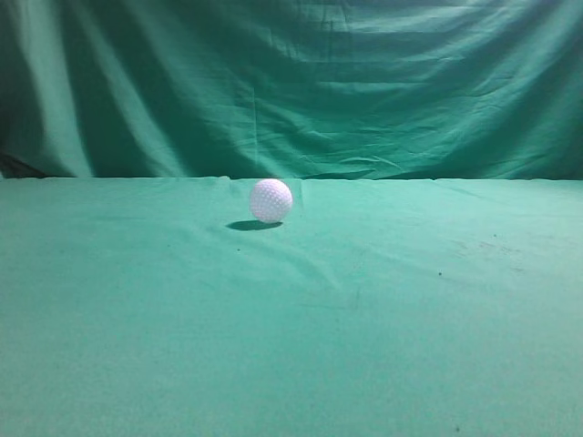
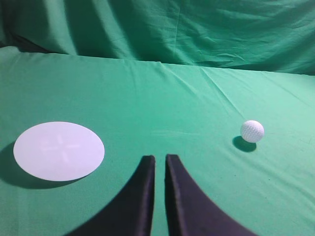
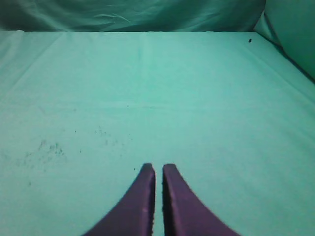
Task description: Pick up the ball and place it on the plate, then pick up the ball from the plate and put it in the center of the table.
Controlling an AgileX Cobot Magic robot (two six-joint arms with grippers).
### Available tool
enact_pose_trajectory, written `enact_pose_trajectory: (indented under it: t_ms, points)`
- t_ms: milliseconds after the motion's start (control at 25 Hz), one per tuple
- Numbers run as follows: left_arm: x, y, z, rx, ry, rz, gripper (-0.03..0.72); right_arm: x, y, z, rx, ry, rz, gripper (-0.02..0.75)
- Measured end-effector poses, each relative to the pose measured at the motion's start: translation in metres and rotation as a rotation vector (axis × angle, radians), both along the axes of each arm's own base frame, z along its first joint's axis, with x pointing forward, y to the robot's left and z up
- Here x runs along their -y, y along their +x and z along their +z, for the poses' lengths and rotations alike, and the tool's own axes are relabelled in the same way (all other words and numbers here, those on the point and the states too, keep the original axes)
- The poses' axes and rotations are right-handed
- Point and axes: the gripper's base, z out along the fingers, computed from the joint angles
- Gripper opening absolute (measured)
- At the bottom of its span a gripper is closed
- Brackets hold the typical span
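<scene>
The white dimpled ball (image 1: 271,200) rests on the green cloth table (image 1: 291,319), near its far middle. It also shows in the left wrist view (image 2: 252,131), to the right of and beyond my left gripper (image 2: 159,158). The white round plate (image 2: 59,150) lies flat on the cloth to the left of that gripper. My left gripper is shut and empty, between plate and ball. My right gripper (image 3: 158,167) is shut and empty over bare cloth. Neither gripper nor the plate shows in the exterior view.
A darker green curtain (image 1: 291,82) hangs behind the table's far edge. Small dark specks mark the cloth (image 3: 49,147) left of my right gripper. A fold of curtain (image 3: 290,29) stands at the table's right far corner.
</scene>
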Motion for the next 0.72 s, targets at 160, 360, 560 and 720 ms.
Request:
enact_pose_trajectory:
  t_ms: [160,360,560,720]
  points:
    - [0.0,0.0,0.0,0.0,0.0,0.0,0.06,0.0,0.0,-0.0001,-0.001,-0.002,0.001,0.048]
    - [0.0,0.0,0.0,0.0,0.0,0.0,0.06,0.0,-0.0001,-0.0002,-0.002,-0.002,0.001,0.048]
    - [0.0,0.0,0.0,0.0,0.0,0.0,0.06,0.0,-0.0001,-0.0002,-0.002,-0.002,0.001,0.048]
    - [-0.0011,0.0,-0.0003,0.01,0.062,0.006,0.06,0.0,-0.0001,-0.0003,-0.004,-0.002,0.001,0.048]
